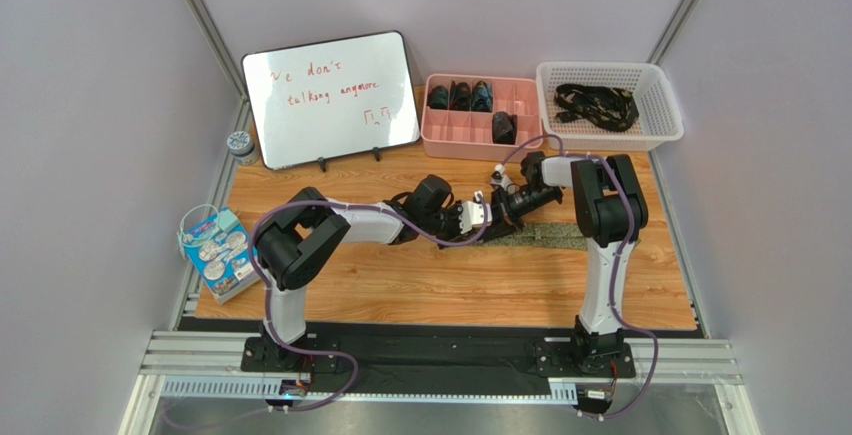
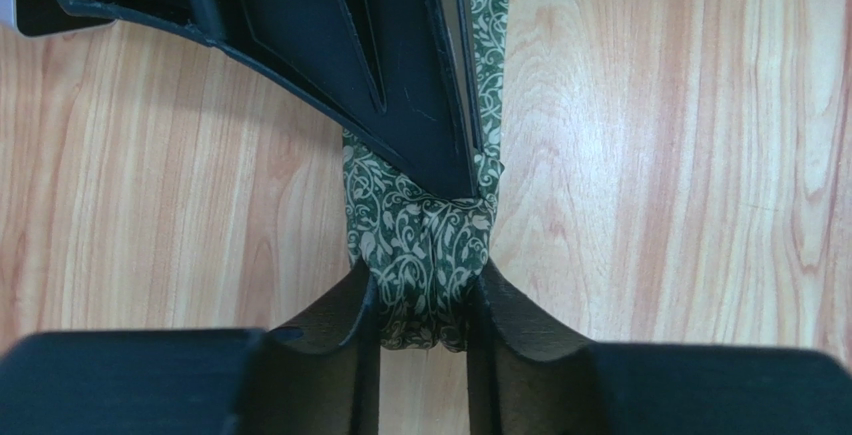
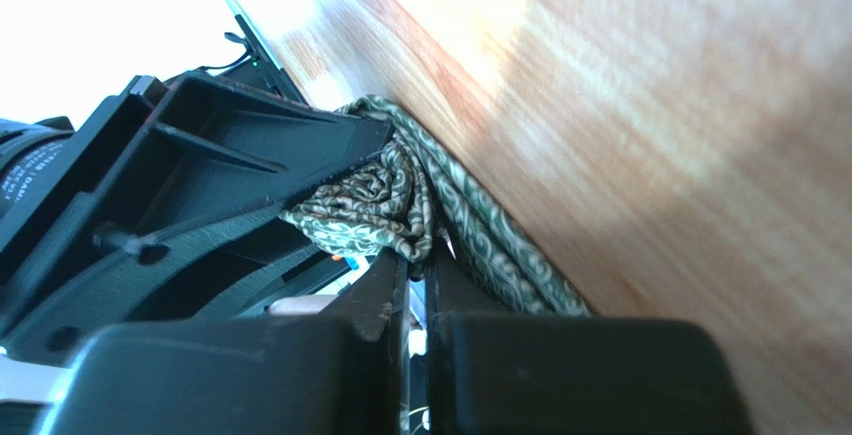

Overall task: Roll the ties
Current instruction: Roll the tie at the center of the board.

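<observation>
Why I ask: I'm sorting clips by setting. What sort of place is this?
Probably a robot test cell in a lab: plain pale panel walls, a left arm and right arm mounted on an aluminium rail at a wooden tabletop, a whiteboard propped behind.

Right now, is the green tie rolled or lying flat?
Only begun: one end of the green tie is bunched in folds at the right gripper; the rest lies flat on the table.

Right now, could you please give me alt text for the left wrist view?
The left gripper pinches the end of a green, vine-patterned tie, bunching the fabric between its fingers. The right gripper reaches in from the upper left across the tie, over a light wooden table.
</observation>
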Motion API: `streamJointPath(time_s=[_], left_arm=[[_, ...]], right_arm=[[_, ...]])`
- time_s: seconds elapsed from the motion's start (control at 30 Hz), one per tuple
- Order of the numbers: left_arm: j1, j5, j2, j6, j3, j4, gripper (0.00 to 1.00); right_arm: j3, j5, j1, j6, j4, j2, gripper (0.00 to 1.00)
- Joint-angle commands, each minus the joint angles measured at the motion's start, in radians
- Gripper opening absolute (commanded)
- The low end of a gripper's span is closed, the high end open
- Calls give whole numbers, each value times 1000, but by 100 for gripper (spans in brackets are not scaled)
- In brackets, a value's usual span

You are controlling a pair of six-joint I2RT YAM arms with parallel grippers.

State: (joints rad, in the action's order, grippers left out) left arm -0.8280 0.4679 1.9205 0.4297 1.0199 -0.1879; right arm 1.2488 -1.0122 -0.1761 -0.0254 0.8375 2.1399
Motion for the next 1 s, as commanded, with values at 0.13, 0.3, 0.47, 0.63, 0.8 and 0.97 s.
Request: streamJointPath(time_s=[0.13, 0.3, 0.47, 0.63, 0.8, 0.97], left_arm=[[-28, -31, -74, 11, -27, 252, 4], [-31, -86, -58, -45, 22, 395, 4], [-36, -136, -26, -88, 84, 462, 5], [-43, -170, 5, -97, 132, 502, 9], [-49, -178, 26, -89, 154, 528, 11], [-51, -186, 31, -80, 167, 545, 15]], right_arm=[[-46, 138, 12, -21, 29, -118, 39], [-63, 104, 7, -51, 8, -209, 49], [-66, 64, -43, -74, -26, -187, 49], [-71, 63, -85, -91, -69, -167, 49], [-49, 64, -105, -114, -115, -130, 46], [-61, 93, -106, -100, -124, -98, 0]])
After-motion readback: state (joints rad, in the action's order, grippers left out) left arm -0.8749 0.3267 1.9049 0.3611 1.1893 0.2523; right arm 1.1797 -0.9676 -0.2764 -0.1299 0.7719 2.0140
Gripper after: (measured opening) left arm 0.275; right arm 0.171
